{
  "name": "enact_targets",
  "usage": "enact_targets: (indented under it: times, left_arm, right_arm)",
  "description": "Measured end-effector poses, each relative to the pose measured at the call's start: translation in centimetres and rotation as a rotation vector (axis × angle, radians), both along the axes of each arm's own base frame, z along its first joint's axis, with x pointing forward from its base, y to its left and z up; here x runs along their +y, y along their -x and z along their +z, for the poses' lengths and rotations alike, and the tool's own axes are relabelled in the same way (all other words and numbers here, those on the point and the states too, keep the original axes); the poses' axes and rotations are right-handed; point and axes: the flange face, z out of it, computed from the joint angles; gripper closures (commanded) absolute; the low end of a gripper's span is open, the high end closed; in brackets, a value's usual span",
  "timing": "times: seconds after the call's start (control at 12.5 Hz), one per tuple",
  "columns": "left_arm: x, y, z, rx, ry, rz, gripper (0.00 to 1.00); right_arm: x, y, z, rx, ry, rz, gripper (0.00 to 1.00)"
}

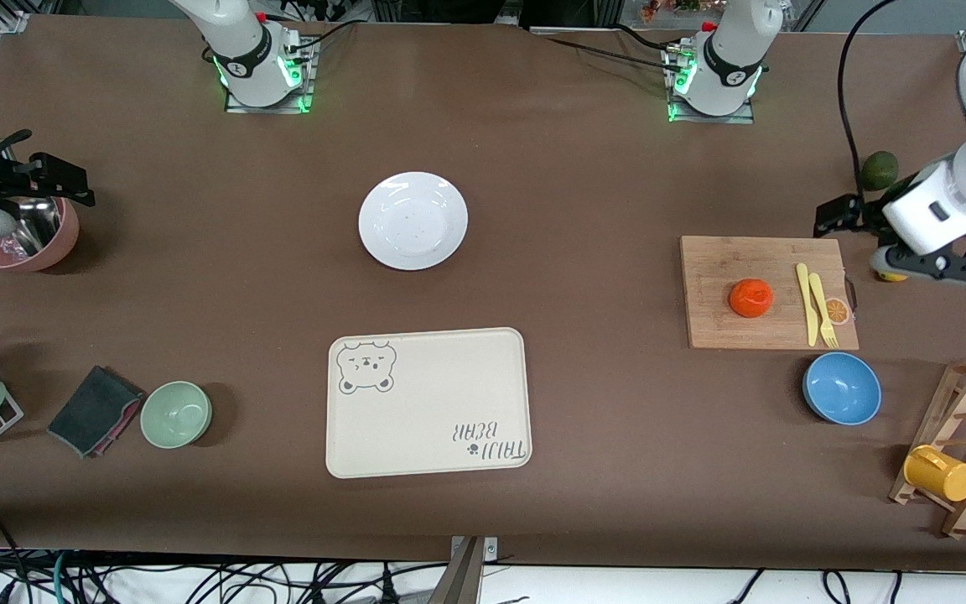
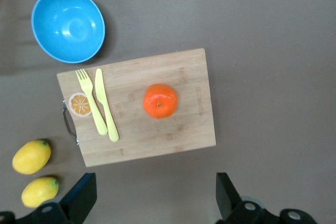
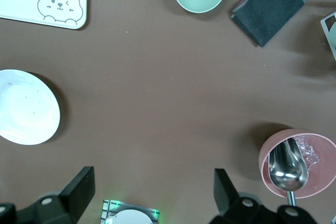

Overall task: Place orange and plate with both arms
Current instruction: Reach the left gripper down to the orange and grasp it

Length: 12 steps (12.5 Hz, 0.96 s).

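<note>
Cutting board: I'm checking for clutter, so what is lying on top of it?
On the cutting board lie the orange, a yellow knife, a yellow fork and an orange-slice picture. Nothing hides its surface.

table (image 1: 533, 168): brown matte cover, evenly lit | cables (image 1: 198, 583): tangled under the near edge

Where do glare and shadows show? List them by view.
Front view: soft ceiling glare on the round glossy white plate; the blue round bowl casts a faint shadow. Left wrist view: even light, small sheen on the small red-orange orange. Right wrist view: bright highlight in the steel ladle.
</note>
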Motion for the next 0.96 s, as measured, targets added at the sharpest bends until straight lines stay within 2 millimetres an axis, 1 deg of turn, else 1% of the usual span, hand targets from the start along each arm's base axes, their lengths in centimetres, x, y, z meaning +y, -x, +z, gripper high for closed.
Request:
enact_targets:
  times: [0.24, 0.4, 0.56, 0.72, 0.96]
  left_arm:
    - [-0.2, -1.3, -6.6, -0.013, -0.005, -0.001, 0.00]
    - [-0.1, -1.0, -11.3, -0.046, -0.008, 0.001, 0.00]
    - [0.0, 0.2, -15.3, -0.077, -0.010, 0.003, 0.00]
    - [0.0, 1.2, -18.2, -0.084, -0.012, 0.004, 0.00]
    - [0.1, 1.5, -22.5, -0.095, -0.017, 0.004, 0.00]
  right_arm:
    - [0.0, 0.0, 0.0, 0.000, 0.000, 0.000, 0.00]
    - [0.0, 0.0, 0.0, 0.000, 0.000, 0.000, 0.00]
    - [0.0, 0.0, 0.0, 0.000, 0.000, 0.000, 0.00]
    - [0.0, 0.0, 0.0, 0.000, 0.000, 0.000, 0.00]
    - [0.0, 0.0, 0.0, 0.000, 0.000, 0.000, 0.00]
